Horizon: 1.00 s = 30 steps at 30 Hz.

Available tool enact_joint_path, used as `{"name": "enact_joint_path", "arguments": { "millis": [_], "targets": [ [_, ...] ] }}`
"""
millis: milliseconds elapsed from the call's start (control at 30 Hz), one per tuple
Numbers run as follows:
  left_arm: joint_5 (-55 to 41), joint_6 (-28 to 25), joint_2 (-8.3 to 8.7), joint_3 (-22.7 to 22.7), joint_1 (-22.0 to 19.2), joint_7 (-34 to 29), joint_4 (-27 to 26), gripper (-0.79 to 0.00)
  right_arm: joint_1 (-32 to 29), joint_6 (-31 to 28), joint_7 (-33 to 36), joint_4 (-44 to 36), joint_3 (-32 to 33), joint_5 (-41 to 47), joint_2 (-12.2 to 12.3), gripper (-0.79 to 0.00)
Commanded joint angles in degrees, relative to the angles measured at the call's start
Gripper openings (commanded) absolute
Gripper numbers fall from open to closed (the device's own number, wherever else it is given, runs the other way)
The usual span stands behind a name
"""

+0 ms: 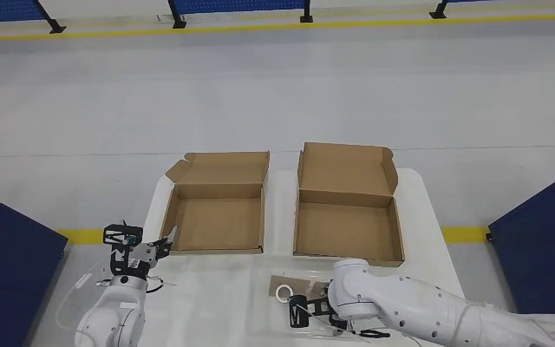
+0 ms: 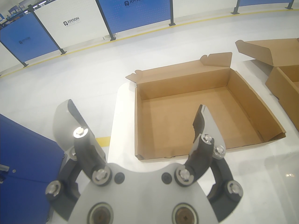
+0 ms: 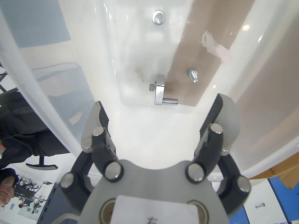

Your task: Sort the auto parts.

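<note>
The left gripper (image 2: 136, 107) hangs released and empty over the table (image 1: 217, 278) at the near left corner of the left box (image 2: 182, 82), probably parked out of the other arm's way. That box stands open, flap folded back, its floor bare and ready to take parts from above. Next, the unsorted parts lie loose at the table's near edge: a washer (image 3: 158, 17) on white, a bracket (image 3: 160, 89) at the edge of a brown card (image 3: 201, 24), and a bolt (image 3: 192, 74) and clip (image 3: 213, 45) on the card. The right gripper (image 3: 158, 110) hovers spread wide just short of the bracket, likely the first pick. Translucent tub (image 3: 37, 94) walls flank it closely, so a straight lift looks safest. The right box (image 1: 347, 232) lies open just beyond.
</note>
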Motion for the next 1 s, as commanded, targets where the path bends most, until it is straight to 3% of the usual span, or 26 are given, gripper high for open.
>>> {"name": "enact_joint_path", "arguments": {
  "millis": [0, 233, 600, 967],
  "targets": [
    [0.0, 0.0, 0.0, 0.0, 0.0, 0.0, 0.0, 0.0, -0.29, 0.17, 0.36, -0.05, 0.22, -0.07, 0.03, -0.394],
    [0.0, 0.0, 0.0, 0.0, 0.0, 0.0, 0.0, 0.0, -1.17, 0.14, 0.27, -0.09, 1.07, -1.06, 0.08, -0.397],
    [0.0, 0.0, 0.0, 0.0, 0.0, 0.0, 0.0, 0.0, -2.03, -0.8, 0.97, 0.78, 1.5, -1.97, -0.48, -0.465],
    [0.0, 0.0, 0.0, 0.0, 0.0, 0.0, 0.0, 0.0, -1.95, -1.38, 0.39, 2.65, 0.71, -2.9, -1.61, -0.462]
  ]
}}
